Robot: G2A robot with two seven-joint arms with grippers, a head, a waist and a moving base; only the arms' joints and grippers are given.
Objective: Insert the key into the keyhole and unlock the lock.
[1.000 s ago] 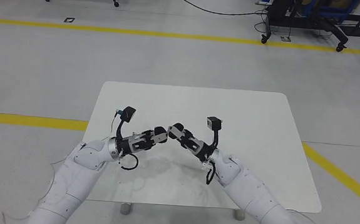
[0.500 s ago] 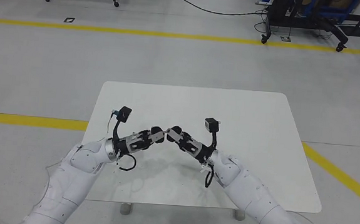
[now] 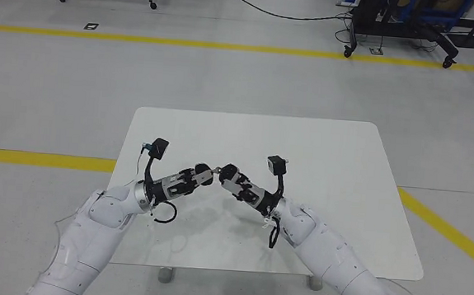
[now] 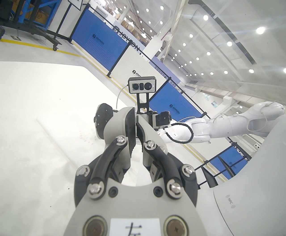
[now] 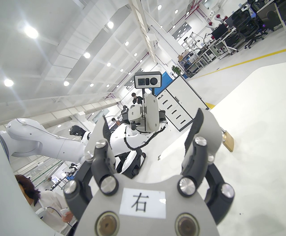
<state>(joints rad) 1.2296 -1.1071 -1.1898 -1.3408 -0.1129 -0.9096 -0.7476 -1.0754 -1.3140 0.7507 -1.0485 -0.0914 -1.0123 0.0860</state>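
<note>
A brass padlock is up above the white table, half hidden behind one finger of my right gripper. That gripper is open with nothing held. Facing it tip to tip over the middle of the table is my left gripper, its ribbed pads pressed together. I cannot make out a key between those pads. From above, the left gripper and the right gripper almost touch. In the left wrist view one black-padded finger of the right gripper shows just beyond my left fingertips.
Bare tabletop stretches on all sides of the two grippers. Yellow floor lines run beyond the table, and wheeled racks stand far off. A person sits at the edge of the right wrist view, away from the table.
Both arms have drifted a little to the left across the table together, still facing each other tip to tip.
</note>
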